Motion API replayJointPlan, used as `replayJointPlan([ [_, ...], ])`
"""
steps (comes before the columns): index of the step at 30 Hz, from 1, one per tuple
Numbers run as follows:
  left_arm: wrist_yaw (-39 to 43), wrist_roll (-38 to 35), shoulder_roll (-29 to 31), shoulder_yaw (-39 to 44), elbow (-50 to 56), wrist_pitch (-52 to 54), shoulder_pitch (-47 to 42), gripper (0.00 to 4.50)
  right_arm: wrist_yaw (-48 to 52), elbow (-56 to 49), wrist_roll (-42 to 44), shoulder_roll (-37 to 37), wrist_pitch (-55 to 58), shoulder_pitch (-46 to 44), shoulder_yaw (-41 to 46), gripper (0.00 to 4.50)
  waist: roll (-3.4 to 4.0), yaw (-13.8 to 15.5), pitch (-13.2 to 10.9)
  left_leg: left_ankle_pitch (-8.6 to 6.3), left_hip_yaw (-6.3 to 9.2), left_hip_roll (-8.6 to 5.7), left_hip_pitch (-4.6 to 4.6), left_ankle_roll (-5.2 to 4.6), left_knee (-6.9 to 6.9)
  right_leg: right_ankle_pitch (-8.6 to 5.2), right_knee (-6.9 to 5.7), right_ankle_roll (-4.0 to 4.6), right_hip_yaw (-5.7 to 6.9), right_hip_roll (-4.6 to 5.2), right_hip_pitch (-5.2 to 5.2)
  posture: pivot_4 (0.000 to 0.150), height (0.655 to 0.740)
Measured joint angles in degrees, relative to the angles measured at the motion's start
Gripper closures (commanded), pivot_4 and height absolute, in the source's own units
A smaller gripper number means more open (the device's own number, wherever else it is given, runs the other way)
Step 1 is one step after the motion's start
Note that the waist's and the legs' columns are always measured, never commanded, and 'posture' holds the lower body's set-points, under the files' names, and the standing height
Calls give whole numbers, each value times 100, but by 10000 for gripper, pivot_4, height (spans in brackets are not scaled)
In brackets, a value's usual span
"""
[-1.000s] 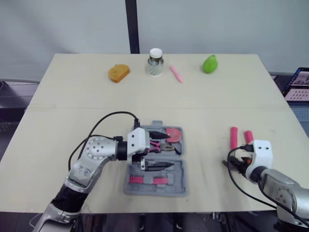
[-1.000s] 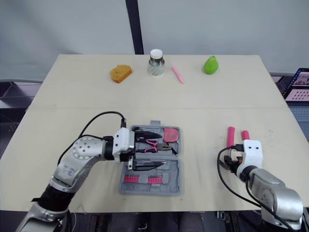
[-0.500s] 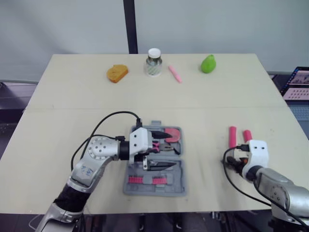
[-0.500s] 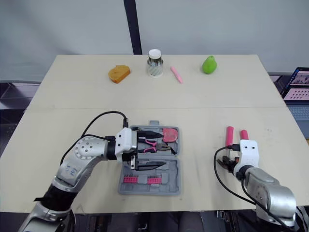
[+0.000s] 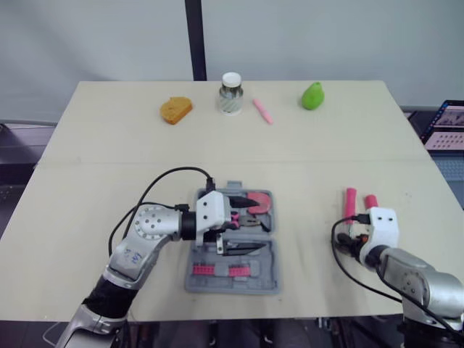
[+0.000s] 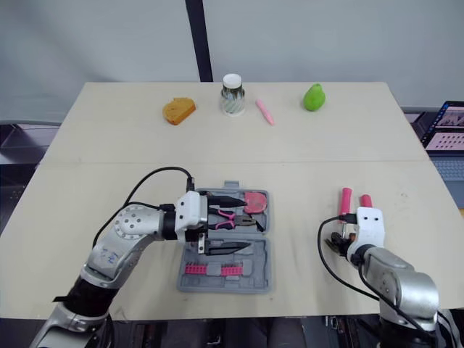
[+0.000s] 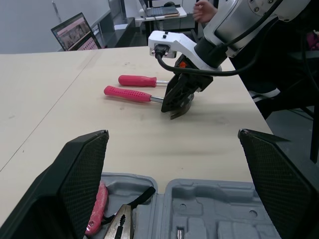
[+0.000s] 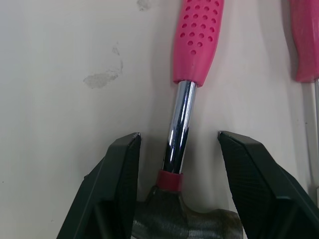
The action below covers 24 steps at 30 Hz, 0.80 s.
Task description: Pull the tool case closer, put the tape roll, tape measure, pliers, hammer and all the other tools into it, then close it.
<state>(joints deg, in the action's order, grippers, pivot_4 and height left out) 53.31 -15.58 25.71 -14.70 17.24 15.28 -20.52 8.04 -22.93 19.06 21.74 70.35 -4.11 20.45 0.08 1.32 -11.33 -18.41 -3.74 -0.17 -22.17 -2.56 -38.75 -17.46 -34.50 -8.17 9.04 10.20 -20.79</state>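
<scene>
Straddling the chrome shaft of the pink-handled steel hammer (image 8: 198, 41), the right gripper (image 8: 178, 137) has its two black fingers spread, one on each side of the shaft just above the head, with a gap between each finger and the metal. The hammer lies flat on the pale wooden table (image 5: 109, 167) at the robot's right, handle pointing away from the robot. Just beside it, on the outer side, lies a second pink-handled tool (image 5: 371, 202), parallel to it and apart from it; it looks like a screwdriver, though its tip is hard to make out.

The open grey plastic tool case (image 5: 270, 281) sits on the near middle of the table, well apart from the hammer. The left gripper (image 5: 246, 223) hovers over the case's far half with its fingers wide apart, holding nothing. Beneath it, pink-handled pliers (image 7: 121, 220) lie in a moulded recess, and a round pink item (image 5: 261, 201) fills the far right corner. A row of pink bits (image 5: 217, 270) sits in the near half.

Along the table's far edge stand an orange-brown slice of bread, a white-lidded glass jar (image 5: 230, 93), a pink marker (image 5: 263, 111) and a green pear-shaped object (image 5: 313, 96).
</scene>
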Motion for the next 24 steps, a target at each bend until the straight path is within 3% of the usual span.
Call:
replayJointPlan([
  [11,-37,5,-62,-5,2,74,-68,0,0,17,-8,0,99,-69,4,18470,-1,-3,1,0,0,0,0,0,0,0,0,0,0,0,0,1500,7400],
  [14,-58,7,-79,-8,2,88,-118,0,2,30,-4,0,101,-96,0,27307,-3,-6,2,0,-1,0,1,0,-1,0,0,0,0,-1,1,1500,7400],
  [18,-63,10,-86,-8,1,88,-147,0,21,46,-2,9,100,-138,-37,44808,-3,-1,2,0,0,0,1,0,-1,0,1,0,-1,0,2,1500,7400],
  [24,-64,15,-83,-8,1,85,-146,0,44,71,-1,57,102,-154,-67,44808,-4,-1,2,0,0,0,1,0,-3,0,1,0,0,0,4,1500,7400],
])
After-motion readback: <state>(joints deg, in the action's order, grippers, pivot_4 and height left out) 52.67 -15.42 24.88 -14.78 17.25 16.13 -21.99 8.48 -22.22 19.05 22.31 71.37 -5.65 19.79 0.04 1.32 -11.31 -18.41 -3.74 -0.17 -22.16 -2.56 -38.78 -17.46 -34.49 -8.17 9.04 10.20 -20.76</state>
